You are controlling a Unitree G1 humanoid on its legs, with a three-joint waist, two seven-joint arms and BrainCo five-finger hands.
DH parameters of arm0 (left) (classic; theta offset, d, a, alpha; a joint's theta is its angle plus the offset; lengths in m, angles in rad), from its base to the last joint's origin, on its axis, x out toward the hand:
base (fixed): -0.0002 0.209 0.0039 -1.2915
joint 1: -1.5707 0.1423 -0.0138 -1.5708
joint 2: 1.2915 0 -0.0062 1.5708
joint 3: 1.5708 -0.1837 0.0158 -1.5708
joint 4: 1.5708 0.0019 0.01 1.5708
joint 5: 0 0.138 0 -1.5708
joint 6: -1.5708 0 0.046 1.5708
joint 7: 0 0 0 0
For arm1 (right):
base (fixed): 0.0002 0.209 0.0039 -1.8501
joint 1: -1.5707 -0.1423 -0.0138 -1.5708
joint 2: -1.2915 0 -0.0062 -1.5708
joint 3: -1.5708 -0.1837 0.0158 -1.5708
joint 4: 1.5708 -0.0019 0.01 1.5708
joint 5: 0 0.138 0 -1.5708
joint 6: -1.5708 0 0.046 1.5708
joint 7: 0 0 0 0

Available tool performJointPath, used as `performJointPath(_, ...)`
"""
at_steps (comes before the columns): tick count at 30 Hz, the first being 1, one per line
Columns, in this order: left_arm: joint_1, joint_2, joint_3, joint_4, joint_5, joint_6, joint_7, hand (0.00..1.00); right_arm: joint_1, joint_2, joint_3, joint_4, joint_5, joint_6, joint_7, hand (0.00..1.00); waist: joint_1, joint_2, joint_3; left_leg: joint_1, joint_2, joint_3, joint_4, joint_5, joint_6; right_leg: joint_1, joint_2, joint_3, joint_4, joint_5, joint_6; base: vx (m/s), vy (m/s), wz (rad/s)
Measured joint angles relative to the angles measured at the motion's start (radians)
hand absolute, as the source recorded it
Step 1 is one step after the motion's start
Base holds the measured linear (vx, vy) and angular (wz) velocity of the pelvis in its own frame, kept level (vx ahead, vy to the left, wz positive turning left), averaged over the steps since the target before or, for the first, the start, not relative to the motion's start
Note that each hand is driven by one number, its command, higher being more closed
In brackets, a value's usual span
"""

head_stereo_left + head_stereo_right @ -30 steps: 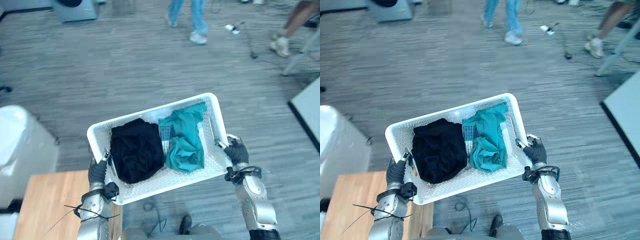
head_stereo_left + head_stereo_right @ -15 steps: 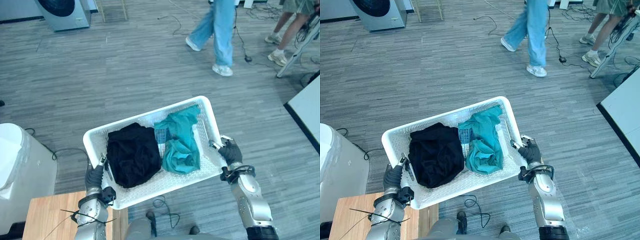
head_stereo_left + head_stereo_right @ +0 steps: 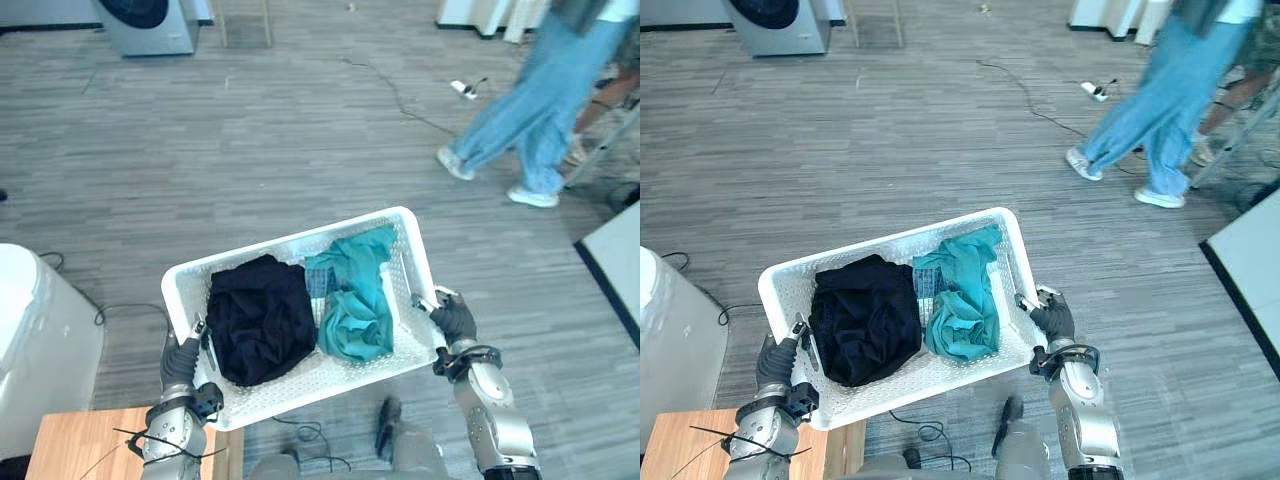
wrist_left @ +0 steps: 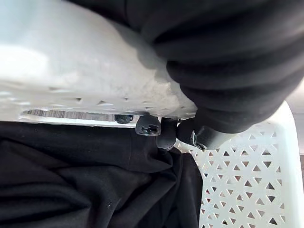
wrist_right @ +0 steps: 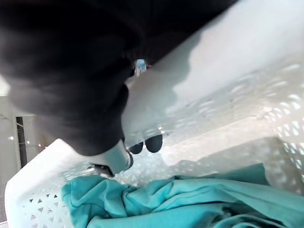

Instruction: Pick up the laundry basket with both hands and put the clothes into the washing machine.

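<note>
I carry a white perforated laundry basket above the floor. A black garment lies in its left half and a teal garment in its right half. My left hand is curled over the basket's left rim, and its fingertips hook inside above the black cloth. At the opposite end my right hand grips the rim, its fingertips showing inside over the teal cloth. The washing machine stands far off at the back left.
A person in blue jeans walks across the floor at the right. A white appliance stands at the left, a wooden table corner below it. A dark-edged white panel sits at the right edge. Cables and a power strip lie on the floor.
The camera has shifted with my walk. The person in jeans has moved from the top middle to the right. Both hands keep the same hold on the basket.
</note>
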Motion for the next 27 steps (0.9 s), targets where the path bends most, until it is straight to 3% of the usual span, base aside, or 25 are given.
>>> performJointPath(1, 0.000, 0.000, 0.000, 0.000, 0.001, 0.002, 0.000, 1.00, 0.006, 0.002, -0.001, 0.000, 0.000, 0.000, 0.000, 1.00, -0.007, -0.001, 0.001, 0.046, 0.007, -0.014, 0.000, -0.026, -0.032, -0.006, -0.009, 0.001, -0.027, 0.016, 0.012, 0.65, -0.352, 0.57)
performJointPath(3, 0.002, 0.002, 0.000, 0.000, 0.003, 0.002, 0.000, 1.00, 0.019, 0.005, 0.000, -0.008, 0.000, 0.000, 0.002, 1.00, -0.017, -0.011, -0.008, 0.122, 0.029, -0.031, -0.003, -0.081, -0.080, -0.012, 0.002, 0.048, 0.019, 0.037, -0.008, 0.59, -0.350, 0.62)
performJointPath(4, 0.002, -0.003, 0.000, 0.002, 0.010, 0.002, 0.000, 1.00, 0.027, 0.002, 0.000, -0.012, 0.000, -0.004, 0.003, 1.00, -0.029, 0.008, -0.025, 0.140, 0.068, -0.050, 0.032, -0.106, -0.108, -0.031, 0.033, 0.062, 0.139, 0.093, -0.026, 0.61, -0.365, 0.40)
performJointPath(5, 0.004, -0.023, -0.008, 0.003, 0.021, 0.002, -0.005, 1.00, 0.023, -0.007, -0.003, -0.007, 0.000, 0.000, 0.004, 1.00, -0.020, 0.040, -0.032, 0.096, 0.125, -0.044, 0.177, -0.102, -0.106, -0.039, 0.073, 0.046, 0.218, 0.017, -0.052, 0.60, -0.372, 0.22)
performJointPath(6, 0.007, -0.034, -0.005, 0.004, 0.022, 0.003, -0.004, 1.00, 0.017, -0.014, -0.002, -0.007, 0.000, 0.000, 0.005, 1.00, -0.016, 0.058, -0.029, 0.045, 0.159, -0.043, 0.301, -0.084, -0.105, -0.029, 0.101, 0.034, 0.229, -0.007, -0.071, 0.64, -0.386, -0.20)
performJointPath(7, 0.007, -0.040, -0.005, 0.004, 0.023, 0.004, -0.004, 1.00, 0.017, -0.028, 0.000, -0.008, 0.001, 0.000, 0.005, 1.00, -0.010, 0.085, -0.027, -0.051, 0.220, -0.039, 0.514, -0.007, -0.079, 0.004, 0.139, 0.021, 0.219, -0.029, -0.082, 0.64, -0.359, -0.27)
performJointPath(8, 0.007, -0.048, -0.008, 0.007, 0.024, 0.007, -0.011, 1.00, 0.017, -0.043, 0.001, -0.008, 0.011, 0.001, 0.002, 1.00, 0.009, 0.103, -0.022, -0.169, 0.307, -0.014, 0.788, 0.125, -0.032, 0.069, 0.192, 0.003, 0.181, -0.048, -0.106, 0.78, -0.401, -0.31)
performJointPath(9, 0.000, -0.050, -0.008, 0.020, 0.021, 0.007, -0.016, 1.00, 0.010, -0.048, 0.002, -0.008, 0.012, 0.001, -0.004, 1.00, 0.017, 0.100, -0.004, -0.246, 0.371, 0.043, 0.999, 0.118, -0.008, 0.170, 0.237, 0.008, 0.113, -0.057, -0.120, 0.66, -0.310, -0.24)
performJointPath(10, -0.003, -0.049, -0.008, 0.024, 0.020, 0.007, -0.017, 1.00, 0.010, -0.049, 0.002, -0.009, 0.012, 0.001, -0.007, 1.00, 0.022, 0.089, 0.005, -0.277, 0.381, 0.071, 1.064, 0.102, 0.018, 0.224, 0.244, 0.011, 0.075, -0.058, -0.122, 0.66, -0.284, -0.13)
performJointPath(11, -0.007, -0.048, -0.008, 0.024, 0.019, 0.006, -0.019, 1.00, 0.009, -0.052, 0.005, -0.012, 0.013, -0.001, -0.018, 1.00, 0.033, 0.058, 0.023, -0.314, 0.369, 0.133, 1.131, 0.072, 0.065, 0.322, 0.247, 0.023, 0.003, -0.059, -0.123, 0.64, -0.230, -0.01)
performJointPath(12, -0.008, -0.049, -0.006, 0.024, 0.017, 0.003, -0.020, 1.00, 0.003, -0.054, 0.009, -0.016, 0.013, -0.002, -0.021, 1.00, 0.038, 0.042, 0.029, -0.353, 0.347, 0.164, 1.131, 0.053, 0.078, 0.382, 0.246, 0.026, -0.049, -0.059, -0.124, 0.73, -0.212, 0.04)
performJointPath(14, -0.021, -0.052, -0.003, 0.023, 0.004, 0.000, -0.019, 1.00, -0.012, -0.068, 0.014, -0.028, 0.015, -0.003, -0.027, 1.00, 0.062, 0.036, 0.029, -0.451, 0.285, 0.194, 1.037, 0.038, 0.062, 0.461, 0.246, 0.031, -0.132, -0.069, -0.132, 0.57, -0.079, -0.03)
performJointPath(17, -0.034, -0.061, 0.027, 0.020, -0.001, -0.001, -0.019, 1.00, -0.043, -0.072, 0.030, -0.032, 0.020, -0.002, -0.022, 1.00, 0.098, 0.018, 0.045, -0.564, 0.201, 0.255, 0.666, 0.034, 0.012, 0.553, 0.219, 0.026, -0.189, -0.122, -0.102, 0.58, 0.065, -0.06)
performJointPath(18, -0.034, -0.062, 0.032, 0.018, -0.001, -0.001, -0.019, 1.00, -0.045, -0.073, 0.034, -0.033, 0.021, -0.002, -0.022, 1.00, 0.113, 0.006, 0.053, -0.583, 0.171, 0.270, 0.496, 0.071, -0.044, 0.599, 0.200, 0.022, -0.204, -0.149, -0.088, 0.63, 0.156, 0.01)
performJointPath(19, -0.029, -0.067, 0.034, 0.006, -0.001, 0.000, -0.018, 1.00, -0.047, -0.072, 0.035, -0.032, 0.020, -0.003, -0.022, 1.00, 0.120, 0.001, 0.055, -0.584, 0.142, 0.271, 0.339, 0.155, -0.067, 0.642, 0.190, 0.016, -0.220, -0.167, -0.071, 0.79, 0.215, -0.01)
performJointPath(20, -0.026, -0.067, 0.034, -0.001, 0.000, 0.000, -0.017, 1.00, -0.047, -0.059, 0.036, -0.030, 0.020, -0.003, -0.024, 1.00, 0.134, -0.023, 0.055, -0.573, 0.113, 0.270, 0.339, 0.221, -0.011, 0.668, 0.172, 0.017, -0.217, -0.179, -0.059, 0.68, 0.203, 0.17)
performJointPath(21, -0.032, -0.064, 0.040, -0.006, 0.000, 0.001, -0.016, 1.00, -0.051, -0.051, 0.036, -0.031, 0.020, -0.003, -0.024, 1.00, 0.125, -0.042, 0.052, -0.582, 0.093, 0.260, 0.386, 0.178, 0.041, 0.656, 0.145, 0.004, -0.168, -0.179, -0.056, 0.71, 0.253, 0.39)
performJointPath(22, -0.026, -0.064, 0.046, -0.021, 0.001, 0.002, -0.017, 1.00, -0.056, -0.049, 0.035, -0.031, 0.020, -0.003, -0.019, 1.00, 0.112, -0.042, 0.052, -0.587, 0.093, 0.247, 0.454, 0.108, 0.105, 0.621, 0.125, 0.003, -0.025, -0.178, -0.056, 0.57, 0.242, 0.48)
performJointPath(23, -0.023, -0.060, 0.046, -0.020, 0.001, 0.001, -0.017, 1.00, -0.054, -0.044, 0.035, -0.031, 0.019, -0.003, -0.018, 1.00, 0.112, -0.045, 0.052, -0.576, 0.091, 0.242, 0.480, 0.072, 0.119, 0.596, 0.112, 0.007, 0.071, -0.171, -0.044, 0.73, 0.328, 0.29)
performJointPath(24, -0.019, -0.051, 0.048, -0.021, 0.001, 0.001, -0.017, 1.00, -0.051, -0.034, 0.035, -0.029, 0.018, -0.003, -0.017, 1.00, 0.116, -0.054, 0.051, -0.546, 0.090, 0.243, 0.512, 0.015, 0.123, 0.535, 0.088, 0.023, 0.257, -0.137, -0.004, 0.71, 0.322, 0.12)
performJointPath(25, -0.015, -0.040, 0.055, -0.021, 0.001, 0.002, -0.016, 1.00, -0.051, -0.019, 0.040, -0.011, 0.013, -0.004, -0.014, 1.00, 0.111, -0.067, 0.055, -0.484, 0.081, 0.247, 0.528, -0.044, 0.124, 0.449, 0.043, 0.049, 0.506, -0.006, 0.045, 0.82, 0.317, 0.11)
performJointPath(26, -0.016, -0.023, 0.057, -0.021, 0.006, 0.004, -0.016, 1.00, -0.051, -0.003, 0.040, 0.006, 0.006, -0.003, -0.015, 1.00, 0.108, -0.071, 0.055, -0.431, 0.075, 0.246, 0.526, -0.077, 0.128, 0.382, 0.018, 0.054, 0.694, 0.018, 0.067, 0.77, 0.216, 0.17)
performJointPath(27, -0.010, -0.004, 0.060, -0.022, 0.016, 0.004, -0.014, 1.00, -0.050, 0.022, 0.041, 0.025, -0.001, -0.003, -0.015, 1.00, 0.106, -0.065, 0.058, -0.347, 0.074, 0.244, 0.495, -0.104, 0.129, 0.312, 0.009, 0.042, 0.854, 0.003, 0.056, 0.62, 0.106, 0.14)
